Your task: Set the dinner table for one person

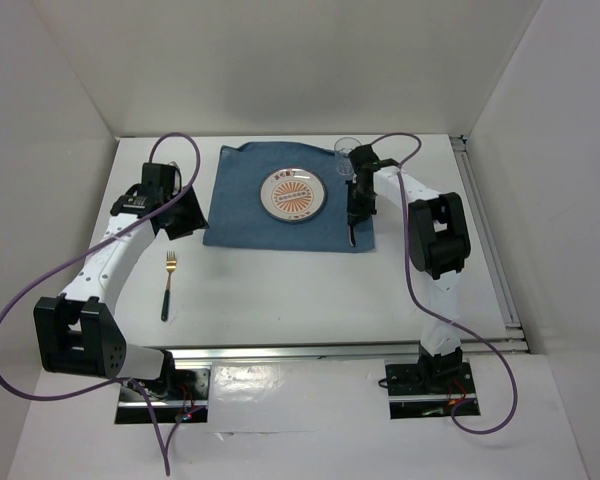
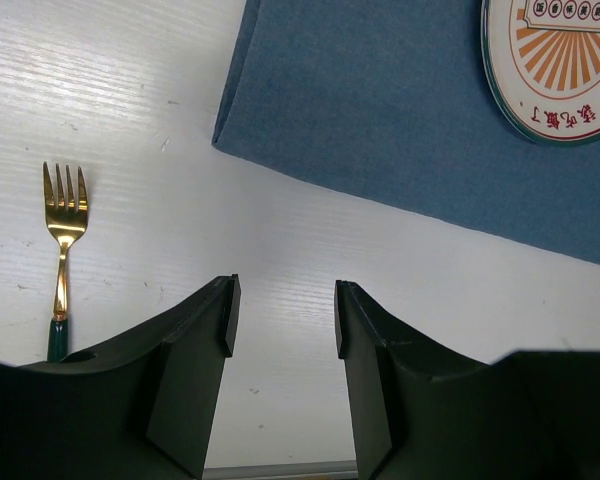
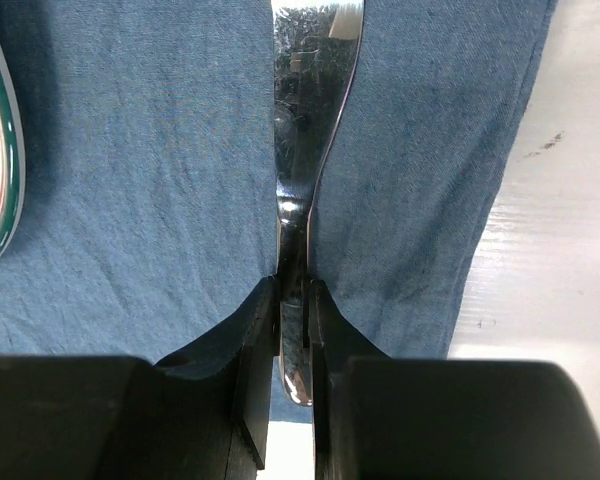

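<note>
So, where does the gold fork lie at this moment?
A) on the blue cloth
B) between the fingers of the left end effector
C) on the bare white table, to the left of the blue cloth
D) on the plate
C: the gold fork lies flat on the white table, apart from the blue cloth, and the left end effector is open and holds nothing.

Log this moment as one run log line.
left gripper: open, empty | right gripper: shut on knife over blue cloth | plate: on cloth | fork: on dinner table, left of cloth
</note>
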`<state>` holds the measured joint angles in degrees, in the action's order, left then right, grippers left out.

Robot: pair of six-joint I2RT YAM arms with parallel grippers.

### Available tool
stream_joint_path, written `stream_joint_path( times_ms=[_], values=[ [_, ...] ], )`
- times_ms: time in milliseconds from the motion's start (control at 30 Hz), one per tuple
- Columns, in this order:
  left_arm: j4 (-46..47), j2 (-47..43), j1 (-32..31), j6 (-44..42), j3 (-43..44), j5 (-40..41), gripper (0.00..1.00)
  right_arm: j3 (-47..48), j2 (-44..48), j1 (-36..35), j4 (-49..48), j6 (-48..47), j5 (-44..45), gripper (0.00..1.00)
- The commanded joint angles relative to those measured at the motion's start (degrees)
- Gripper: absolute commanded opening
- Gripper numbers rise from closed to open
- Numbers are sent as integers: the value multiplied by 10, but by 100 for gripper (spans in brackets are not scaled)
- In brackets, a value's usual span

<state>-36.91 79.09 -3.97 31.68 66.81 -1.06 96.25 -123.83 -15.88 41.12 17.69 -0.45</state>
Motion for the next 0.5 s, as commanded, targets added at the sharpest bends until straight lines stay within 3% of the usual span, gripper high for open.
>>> stream_joint_path(
  times_ms=[0,467],
  values=[
    [2,-13,-3,-4,16,9,59,24,6,1,-24,-9,-7,3],
    [7,-19,-3,-4,10,4,61,49,-13,6,-18,-14,-19,3]
  ],
)
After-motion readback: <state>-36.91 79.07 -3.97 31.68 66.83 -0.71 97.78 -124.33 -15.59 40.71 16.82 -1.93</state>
